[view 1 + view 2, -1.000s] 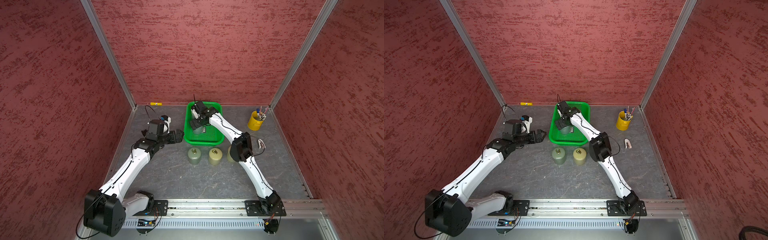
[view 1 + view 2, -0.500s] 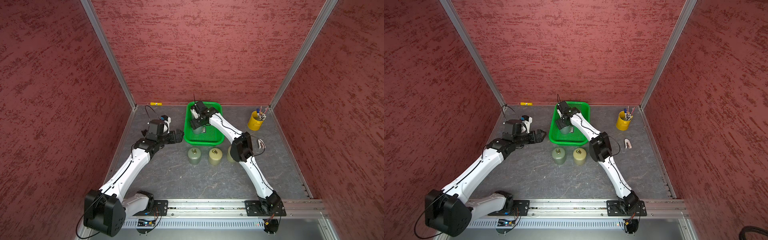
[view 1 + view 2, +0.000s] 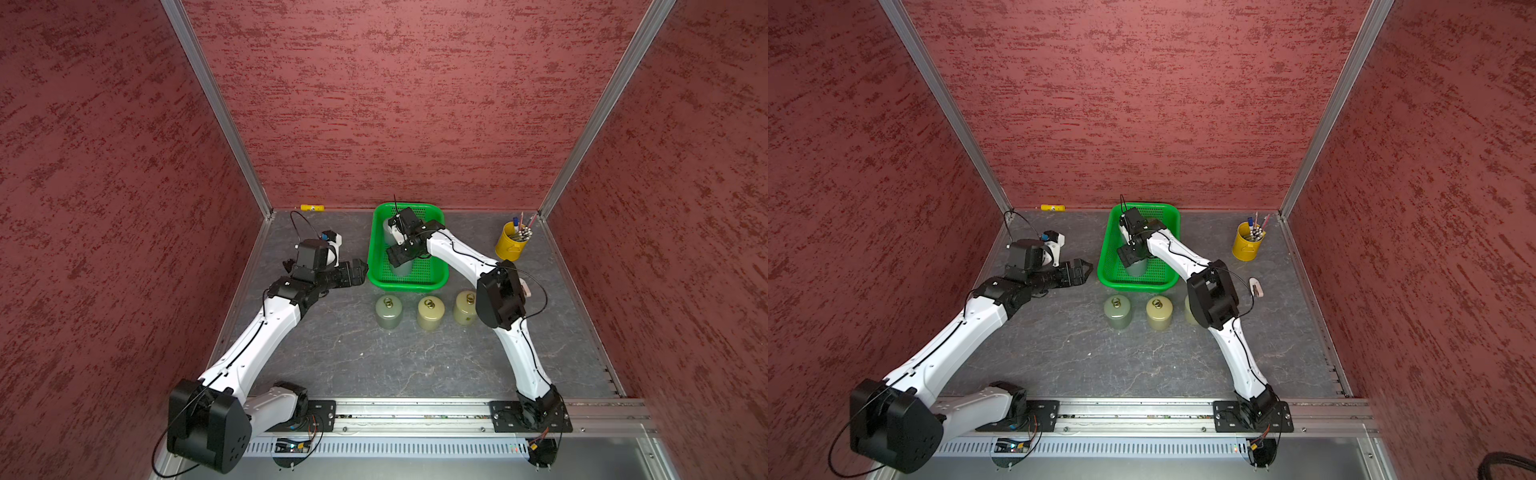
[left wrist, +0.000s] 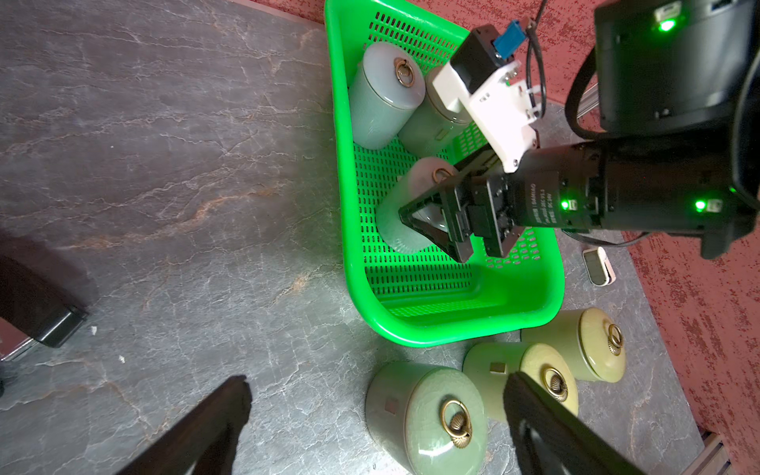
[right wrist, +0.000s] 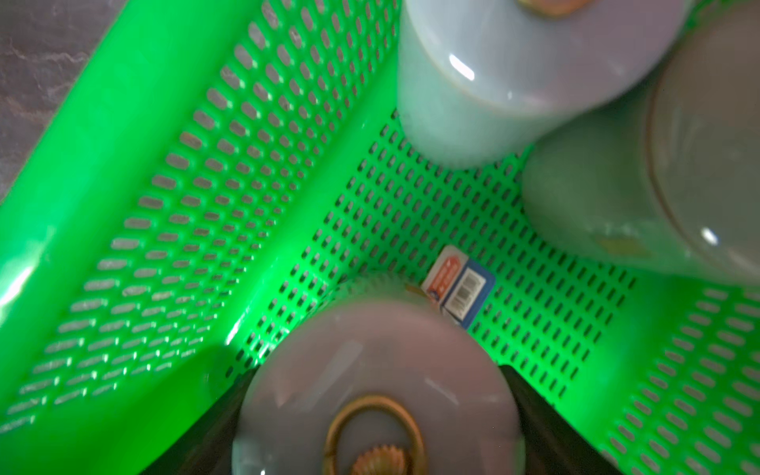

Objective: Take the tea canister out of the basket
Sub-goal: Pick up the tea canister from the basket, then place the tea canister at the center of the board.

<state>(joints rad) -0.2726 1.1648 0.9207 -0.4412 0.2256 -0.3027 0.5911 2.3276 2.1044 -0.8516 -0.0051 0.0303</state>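
The bright green basket [image 3: 409, 286] [image 3: 1133, 286] sits at the back middle of the table. My right gripper [image 3: 399, 255] [image 5: 376, 411] reaches down into it, shut on a pale grey-green tea canister [image 4: 405, 214] [image 5: 370, 390], one black finger on each side of its lid. That canister stays low inside the basket, near its front half. Two more canisters [image 4: 382, 94] [image 4: 427, 123] stand together at the far end. My left gripper [image 3: 359, 270] [image 4: 376, 384] hovers open just left of the basket, holding nothing.
Three green tea canisters [image 3: 388, 311] [image 3: 430, 312] [image 3: 464, 307] stand in a row on the table in front of the basket. A yellow pen bucket [image 3: 512, 245] is at the back right, a small white object [image 3: 1256, 286] beside my right elbow.
My right gripper's jaws have closed on the canister in the basket. That arm has moved a little to the right; my left arm has stayed where it was.
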